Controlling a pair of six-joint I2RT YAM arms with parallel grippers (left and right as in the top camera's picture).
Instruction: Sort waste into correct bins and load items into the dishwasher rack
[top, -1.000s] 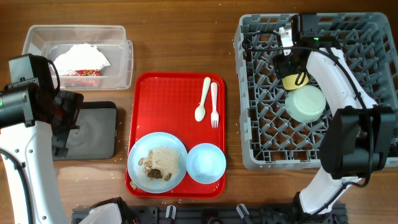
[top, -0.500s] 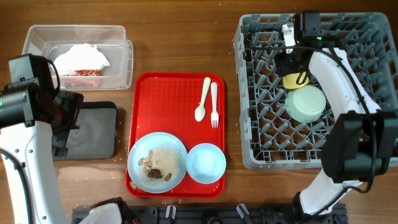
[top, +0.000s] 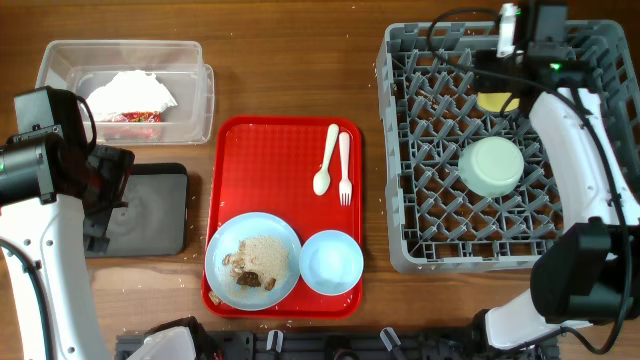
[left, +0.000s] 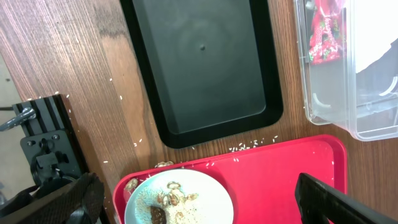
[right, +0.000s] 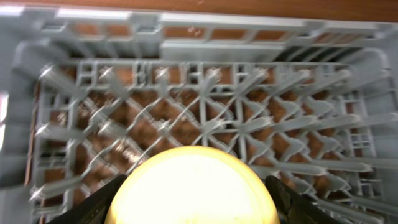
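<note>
Over far rows of large grey plastic pegged rack (top: 430, 232), right gripper (right: 193, 196) clasps small yellow cup (right: 194, 177); release point judged straight below

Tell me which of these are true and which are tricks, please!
1. The mint-green bowl sits in the dishwasher rack. True.
2. The spoon and fork lie in the rack. False: they lie on the red tray.
3. The pale blue plate has food scraps on it. True.
4. The napkin lies on the red tray. False: it is in the clear tub.
5. The left pincer is squeezed shut. False: it is open and holds nothing.
</note>
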